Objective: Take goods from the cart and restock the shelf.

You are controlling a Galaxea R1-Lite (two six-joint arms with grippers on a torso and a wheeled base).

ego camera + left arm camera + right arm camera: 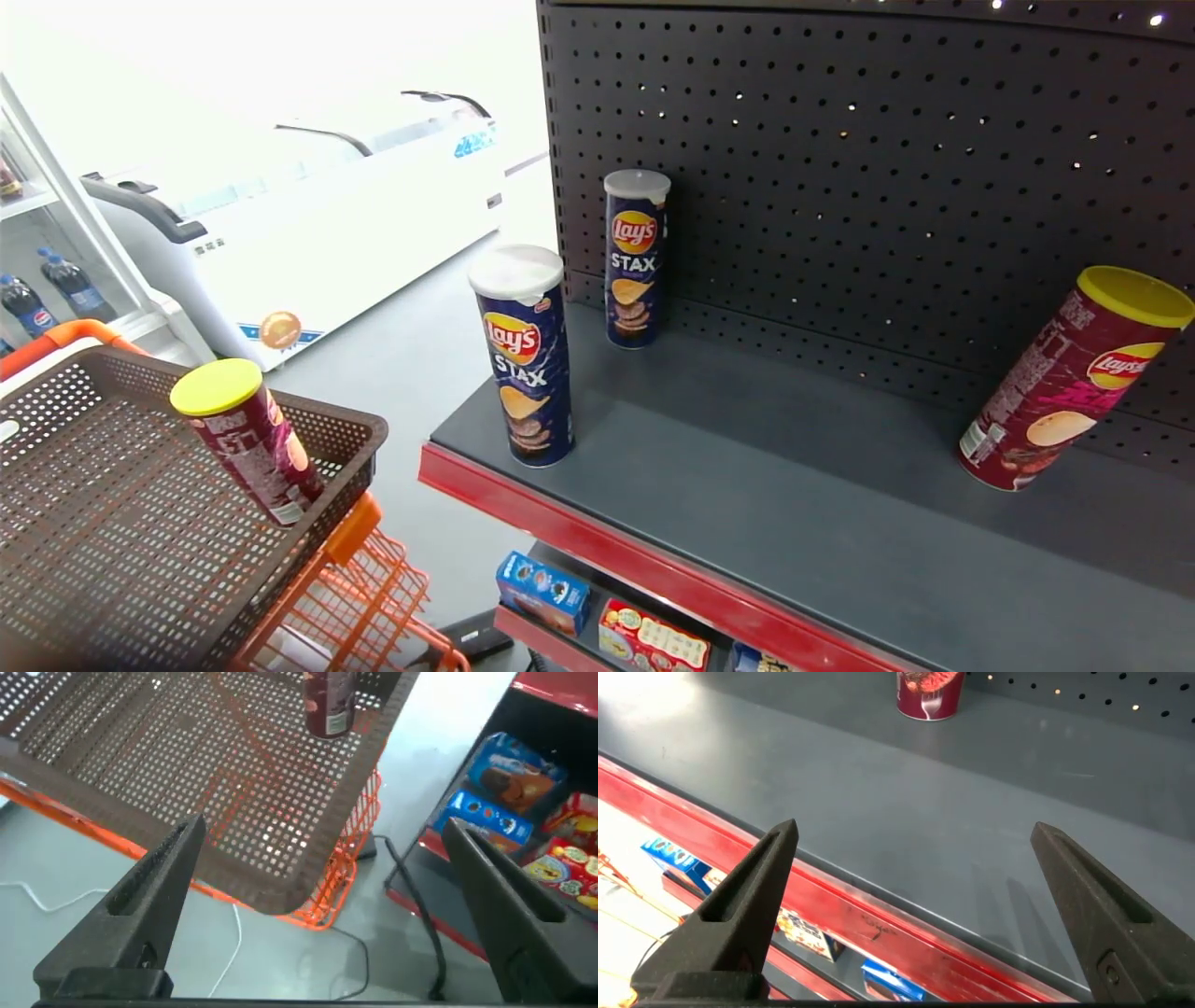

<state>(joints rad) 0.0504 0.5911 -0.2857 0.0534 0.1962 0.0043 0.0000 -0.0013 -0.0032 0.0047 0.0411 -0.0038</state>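
**Restocking record: one can left in cart, both grippers empty**

Left gripper (322, 831): fingers (149, 896) spread wide, nothing between them, held above the cart basket (364, 431) at the corner nearest the shelf.

Right gripper (915, 833): fingers (738, 905) likewise spread and empty, over the red front edge of the shelf (747, 485).

Item to move: one maroon can (247, 439) with a yellow lid, inside the basket against the wall nearest the shelf.

Already stocked:
- Two blue cans, one (523, 359) at the shelf's front left corner and one (635, 257) at the back left.
- A second maroon can (1074, 383) near the back edge towards the right, well apart from the blue ones.

Handling, as judged: the left gripper was the better placed for the pick.
- Bring the spread fingers down either side of the can's body, below the lid.
- Close squarely so the smooth tube does not roll.
- Lift it clear of the basket wall before swinging across.
- Set it upright beside its maroon match.

Not determinable:
- Whether the cart can stood upright or leaned on the wall.
- Its top was cut off in the left wrist view, as was the shelf can's in the right wrist view.
- The boxed goods (541, 588) on the lower shelf were partly hidden under the red edge.
- The basket's far side ran out of frame.
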